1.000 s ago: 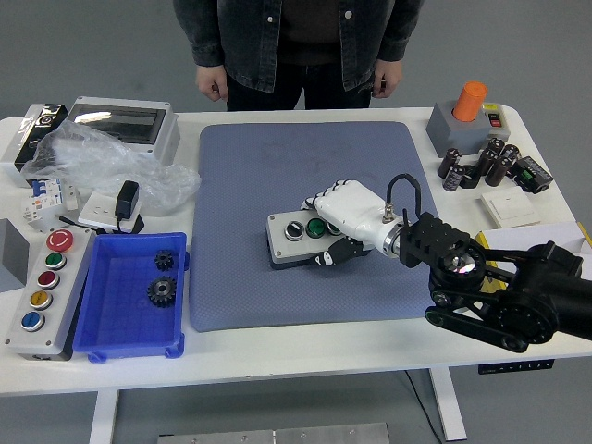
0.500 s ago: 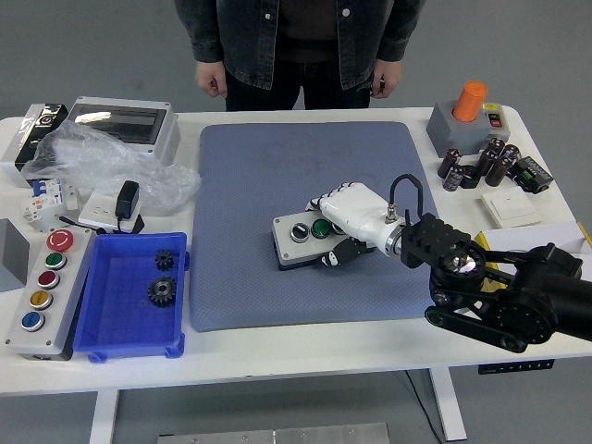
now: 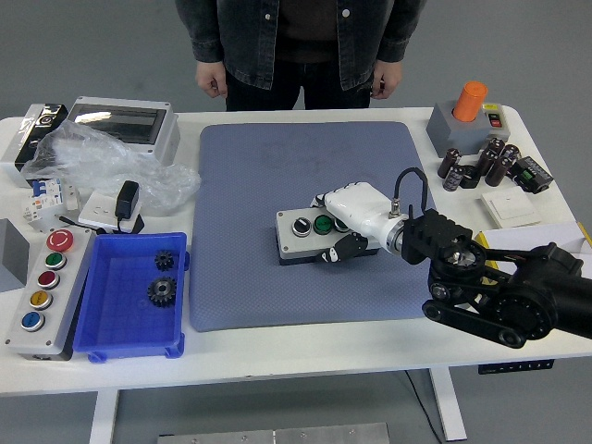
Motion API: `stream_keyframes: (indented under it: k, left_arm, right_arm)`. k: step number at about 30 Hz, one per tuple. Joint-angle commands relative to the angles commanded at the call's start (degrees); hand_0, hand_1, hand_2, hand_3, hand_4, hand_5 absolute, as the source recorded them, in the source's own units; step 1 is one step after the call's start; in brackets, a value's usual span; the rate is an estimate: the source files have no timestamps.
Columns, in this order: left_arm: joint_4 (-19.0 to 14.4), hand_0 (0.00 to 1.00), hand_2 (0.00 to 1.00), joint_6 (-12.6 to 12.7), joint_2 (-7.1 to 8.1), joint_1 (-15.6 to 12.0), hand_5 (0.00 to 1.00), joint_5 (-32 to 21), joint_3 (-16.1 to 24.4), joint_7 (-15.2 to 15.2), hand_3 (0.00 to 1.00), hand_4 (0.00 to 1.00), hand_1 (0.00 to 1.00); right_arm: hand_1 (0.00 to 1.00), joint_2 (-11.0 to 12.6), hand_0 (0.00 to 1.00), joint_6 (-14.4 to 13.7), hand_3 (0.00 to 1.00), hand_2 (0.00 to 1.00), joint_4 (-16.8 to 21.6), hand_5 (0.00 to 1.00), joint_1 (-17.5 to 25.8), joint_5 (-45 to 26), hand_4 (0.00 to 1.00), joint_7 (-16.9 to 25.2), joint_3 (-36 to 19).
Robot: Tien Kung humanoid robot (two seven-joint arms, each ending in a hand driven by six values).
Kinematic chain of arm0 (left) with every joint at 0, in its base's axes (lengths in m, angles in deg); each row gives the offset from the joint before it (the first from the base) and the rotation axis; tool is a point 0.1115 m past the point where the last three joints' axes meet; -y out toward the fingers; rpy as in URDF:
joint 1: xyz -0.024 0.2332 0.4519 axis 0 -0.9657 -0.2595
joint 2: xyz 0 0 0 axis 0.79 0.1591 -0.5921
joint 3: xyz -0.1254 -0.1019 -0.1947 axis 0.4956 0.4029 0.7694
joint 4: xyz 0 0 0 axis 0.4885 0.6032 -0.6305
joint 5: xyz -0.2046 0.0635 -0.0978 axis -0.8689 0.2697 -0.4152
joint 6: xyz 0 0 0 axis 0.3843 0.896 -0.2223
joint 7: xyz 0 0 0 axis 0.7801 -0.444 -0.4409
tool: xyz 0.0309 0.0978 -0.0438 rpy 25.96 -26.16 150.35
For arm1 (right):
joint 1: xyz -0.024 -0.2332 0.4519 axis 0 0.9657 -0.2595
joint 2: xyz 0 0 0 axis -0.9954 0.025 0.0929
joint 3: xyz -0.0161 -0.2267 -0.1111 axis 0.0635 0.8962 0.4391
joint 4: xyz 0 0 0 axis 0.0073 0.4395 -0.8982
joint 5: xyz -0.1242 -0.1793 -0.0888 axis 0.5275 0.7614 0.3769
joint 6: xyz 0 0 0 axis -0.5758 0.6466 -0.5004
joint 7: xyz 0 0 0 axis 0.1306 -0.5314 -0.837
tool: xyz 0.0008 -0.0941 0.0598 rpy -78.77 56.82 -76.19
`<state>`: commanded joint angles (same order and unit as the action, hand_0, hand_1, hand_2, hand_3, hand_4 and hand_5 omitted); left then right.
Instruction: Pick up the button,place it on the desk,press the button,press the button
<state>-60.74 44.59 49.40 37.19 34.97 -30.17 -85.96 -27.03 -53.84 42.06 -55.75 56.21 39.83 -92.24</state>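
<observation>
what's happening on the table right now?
The right hand is wrapped around the right end of a grey button box that sits on the blue mat, fingers curled over its top and front edge. The box shows a black button and a green one. The left arm is out of view. A person stands at the far side, hands hanging down, touching nothing.

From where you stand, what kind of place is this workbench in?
Probably an electrical or robotics test bench: a white table holds a grey control box with coloured push buttons, a blue plastic bin holding black gears, and a cluster of black cylindrical capacitors.
</observation>
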Motion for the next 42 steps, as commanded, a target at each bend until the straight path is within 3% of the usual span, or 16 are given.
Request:
stream_keyframes:
  k: [21, 22, 27, 28, 33, 34, 39, 40, 42]
  left_arm:
    - [0.02, 0.689, 0.647, -0.05, 0.01, 0.08, 0.371, 0.34, 0.01, 0.2, 0.647, 0.653, 0.706]
    - [0.03, 0.691, 0.647, -0.05, 0.01, 0.08, 0.373, 0.32, 0.01, 0.22, 0.646, 0.653, 0.706]
    - [0.03, 0.691, 0.647, -0.09, -0.02, 0.07, 0.373, 0.31, -0.03, 0.27, 0.646, 0.653, 0.706]
    - [0.03, 0.69, 0.645, -0.1, -0.03, 0.07, 0.372, 0.3, -0.02, 0.26, 0.645, 0.653, 0.706]
    - [0.0, 0.69, 0.645, -0.14, 0.0, 0.12, 0.372, 0.4, -0.01, 0.21, 0.645, 0.653, 0.706]
    - [0.0, 0.691, 0.645, -0.14, 0.0, 0.13, 0.373, 0.39, 0.0, 0.2, 0.645, 0.654, 0.706]
    - [-0.03, 0.691, 0.645, -0.19, -0.01, 0.15, 0.373, 0.45, 0.03, 0.15, 0.645, 0.654, 0.706]
    - [-0.03, 0.69, 0.644, -0.21, -0.02, 0.15, 0.37, 0.5, 0.06, 0.13, 0.642, 0.655, 0.706]
    - [-0.04, 0.69, 0.644, -0.23, -0.04, 0.16, 0.37, 0.53, 0.04, 0.13, 0.642, 0.655, 0.706]
  right_arm:
    - [0.705, -0.1, 0.772, 2.12, 0.342, 0.709, -0.63, 0.14, -0.04, -2.34, 0.614, -0.5, -0.99]
    - [0.715, -0.11, 0.78, 2.25, 0.482, 0.733, -0.66, 0.179, -0.03, -2.3, 0.712, -0.5, -1.03]
    - [0.715, -0.16, 0.78, 2.97, 0.482, 0.733, -0.82, 0.179, 0.0, -2.25, 0.712, -0.6, -1.22]
    - [0.732, -0.16, 0.793, 3.08, 0.654, 0.754, -0.84, 0.274, 0.01, -2.23, 0.845, -0.64, -1.25]
    - [0.732, -0.17, 0.793, 3.62, 0.654, 0.754, -0.97, 0.274, 0.01, -2.36, 0.845, -0.72, -1.37]
    - [0.795, -0.17, 0.804, 3.67, 0.73, 0.812, -0.99, 0.309, 0.0, -2.37, 0.909, -0.71, -1.39]
    - [0.795, -0.2, 0.804, 3.81, 0.73, 0.812, -1.07, 0.309, -0.02, -2.41, 0.909, -0.69, -1.44]
    - [0.816, -0.2, 0.817, 3.86, 0.777, 0.833, -1.09, 0.413, -0.02, -2.44, 0.997, -0.69, -1.47]
    - [0.816, -0.23, 0.817, 3.94, 0.777, 0.833, -1.16, 0.413, -0.02, -2.61, 0.997, -0.6, -1.52]
